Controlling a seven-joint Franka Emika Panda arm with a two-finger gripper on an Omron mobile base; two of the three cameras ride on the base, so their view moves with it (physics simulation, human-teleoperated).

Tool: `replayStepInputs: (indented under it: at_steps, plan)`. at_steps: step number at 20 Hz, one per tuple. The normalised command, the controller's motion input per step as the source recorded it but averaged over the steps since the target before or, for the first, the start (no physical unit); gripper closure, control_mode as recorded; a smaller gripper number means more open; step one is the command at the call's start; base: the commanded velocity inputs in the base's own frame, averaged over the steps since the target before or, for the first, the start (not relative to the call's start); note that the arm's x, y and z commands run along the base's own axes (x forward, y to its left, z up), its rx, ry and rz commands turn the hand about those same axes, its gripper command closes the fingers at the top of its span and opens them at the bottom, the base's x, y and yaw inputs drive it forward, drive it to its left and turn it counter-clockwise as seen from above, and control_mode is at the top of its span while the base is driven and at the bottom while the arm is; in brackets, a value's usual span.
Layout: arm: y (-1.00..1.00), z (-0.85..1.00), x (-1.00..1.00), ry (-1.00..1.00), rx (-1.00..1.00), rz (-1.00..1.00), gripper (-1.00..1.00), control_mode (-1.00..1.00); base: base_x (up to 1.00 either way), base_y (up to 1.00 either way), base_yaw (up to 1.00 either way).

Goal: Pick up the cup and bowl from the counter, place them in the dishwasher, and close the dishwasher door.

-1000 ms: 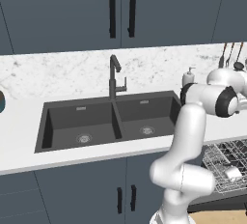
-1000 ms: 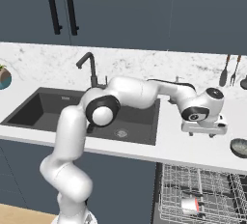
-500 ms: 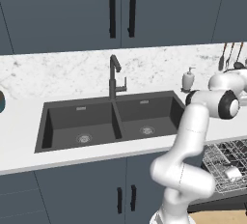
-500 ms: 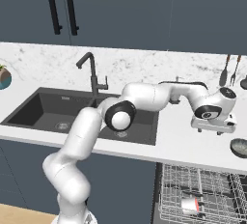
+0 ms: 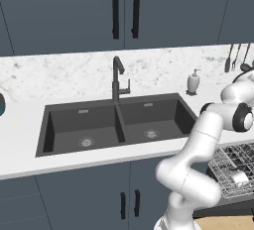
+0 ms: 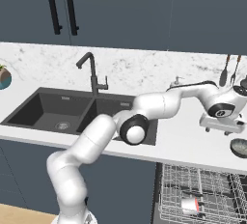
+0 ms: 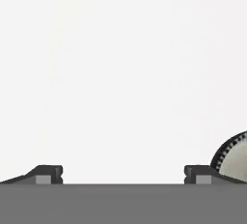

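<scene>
- The counter (image 6: pixel 193 143) is white marble-look and runs under slate-blue cabinets (image 5: pixel 74 11) with black bar handles.
- A dark double sink (image 5: pixel 116 122) is set into the counter, with a black faucet (image 5: pixel 117 78) rising behind its middle divider.
- The white arm reaches from the base across the sink's right end to the counter stretch on the right.
- The dishwasher (image 6: pixel 202 194) sits under that stretch, its silver-grey wire rack pulled out; the dishwasher door cannot be made out clearly.
- The cup (image 6: pixel 191 204), silver with a red band, lies on its side in the rack; in the left base view it shows as a pale cup (image 5: pixel 238 177) among the wires.
- The gripper (image 6: pixel 222 130) hangs just over the counter, pointing down, its jaws spread wide with nothing between them; the fingertips (image 7: pixel 48 174) stand well apart over bare white surface.
- The bowl (image 6: pixel 239 147), dark-rimmed and grey inside, rests on the counter just right of the gripper and near the front edge; its rim (image 7: pixel 231 160) lies just beside one fingertip.
- A white soap dispenser (image 5: pixel 193 82) stands by the backsplash behind the sink's right end.
- Dark utensils (image 6: pixel 226 73) hang on the wall at the far right.
</scene>
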Motion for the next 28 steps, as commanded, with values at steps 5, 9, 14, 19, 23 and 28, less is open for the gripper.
replayStepInputs:
  at_steps: [5, 9, 14, 19, 23, 28]
  plan:
    - [-0.05, -0.06, 0.0, 0.1, -0.13, -0.04, -1.0, -1.0, 0.0, 0.0, 0.0]
    - [-0.12, -0.17, 0.0, 0.06, -0.09, -0.07, -1.0, -1.0, 0.0, 0.0, 0.0]
    - [-0.41, -0.18, 0.11, 0.0, 0.01, -0.06, -1.0, -1.0, 0.0, 0.0, 0.0]
    - [-0.69, -0.02, 0.19, 0.0, 0.02, -0.06, -1.0, -1.0, 0.0, 0.0, 0.0]
    - [-0.55, 0.0, 0.03, 0.08, 0.02, -0.04, -1.0, -1.0, 0.0, 0.0, 0.0]
    - [-0.12, 0.0, 0.0, 0.15, 0.0, -0.01, -1.0, -1.0, 0.0, 0.0, 0.0]
